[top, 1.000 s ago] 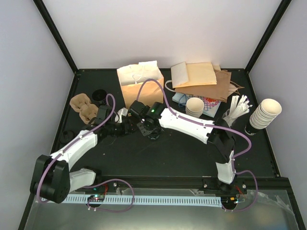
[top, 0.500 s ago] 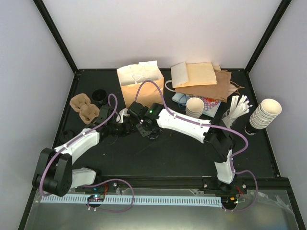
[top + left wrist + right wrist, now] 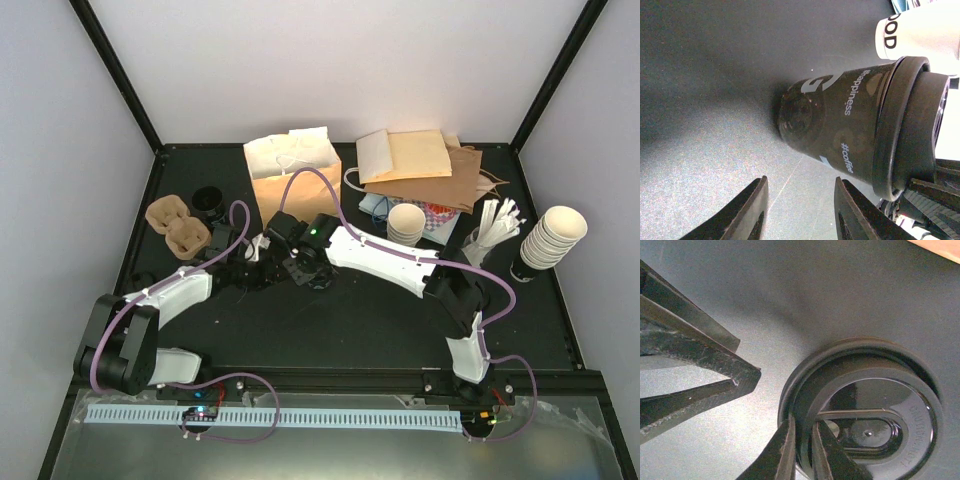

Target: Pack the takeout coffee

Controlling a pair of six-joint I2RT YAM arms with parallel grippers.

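Over the last second my left arm has lowered its gripper a little. My left gripper (image 3: 265,272), fingers spread, is still just beside my right gripper (image 3: 298,265) and the takeout coffee (image 3: 840,125). My right arm has drawn its elbow a little to the left, and its gripper has edged slightly towards the far side.

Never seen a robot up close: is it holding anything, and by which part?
Yes: the right jaws pinch the cup by the rim of its lid. The left jaws are open and empty.
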